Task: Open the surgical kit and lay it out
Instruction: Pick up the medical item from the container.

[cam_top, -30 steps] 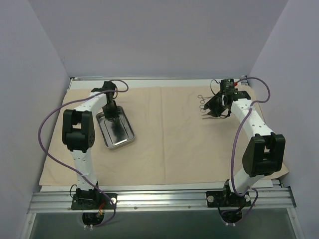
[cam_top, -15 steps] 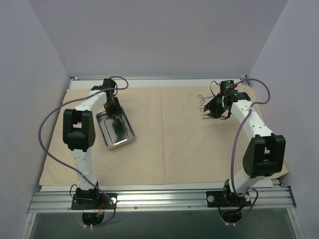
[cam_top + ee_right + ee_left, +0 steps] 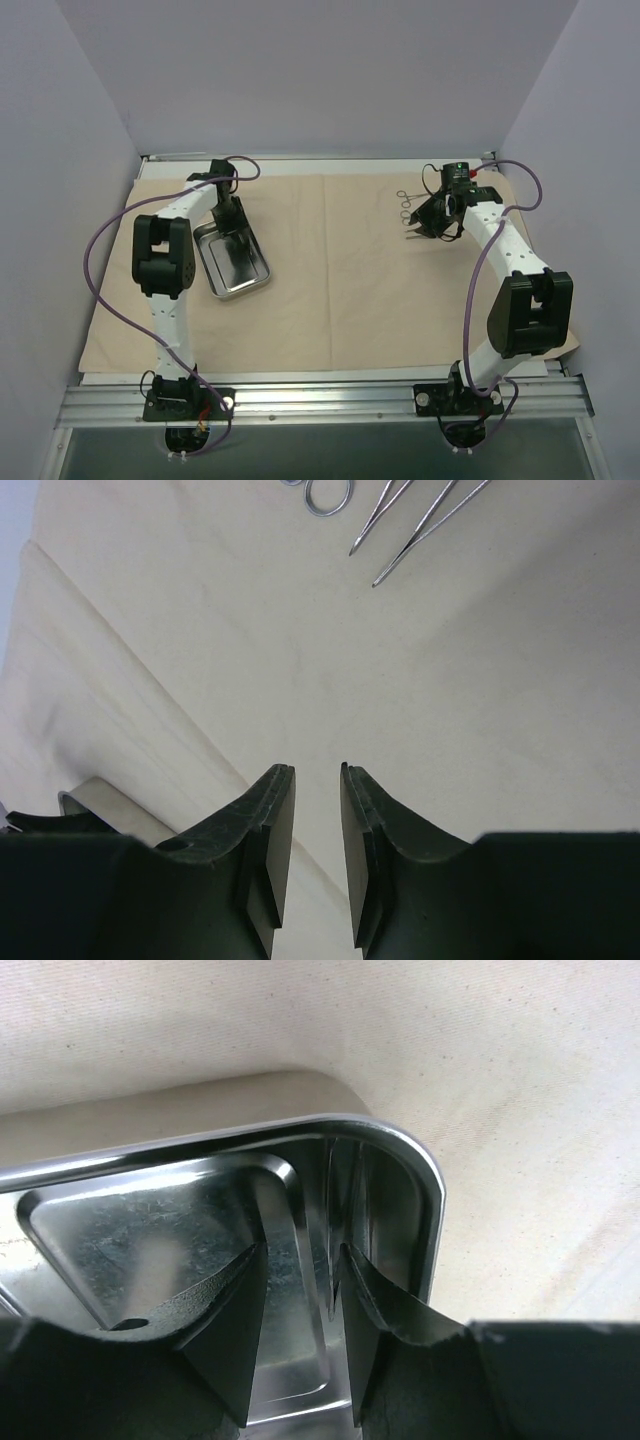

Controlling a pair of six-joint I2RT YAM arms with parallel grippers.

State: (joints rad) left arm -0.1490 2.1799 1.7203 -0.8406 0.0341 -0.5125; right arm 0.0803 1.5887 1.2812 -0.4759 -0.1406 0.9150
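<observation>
Edging toward the far right corner over the last second, the left gripper [image 3: 302, 1250] now sits inside the small shiny rectangular steel tray [image 3: 130, 1230], jaws narrowly parted and clasping nothing. That tray rests on the left part of the spread beige cloth wrap [image 3: 340, 280], hardly displaced. Across the cloth, the right gripper [image 3: 318, 770] hovers slightly open and empty near the thin metal instruments [image 3: 404, 206]. Judging by this, the left gripper is reaching for a thin instrument still in the tray and the layout is nearly finished.

Left hand [image 3: 229, 222] farther up tray [image 3: 238, 268]
</observation>
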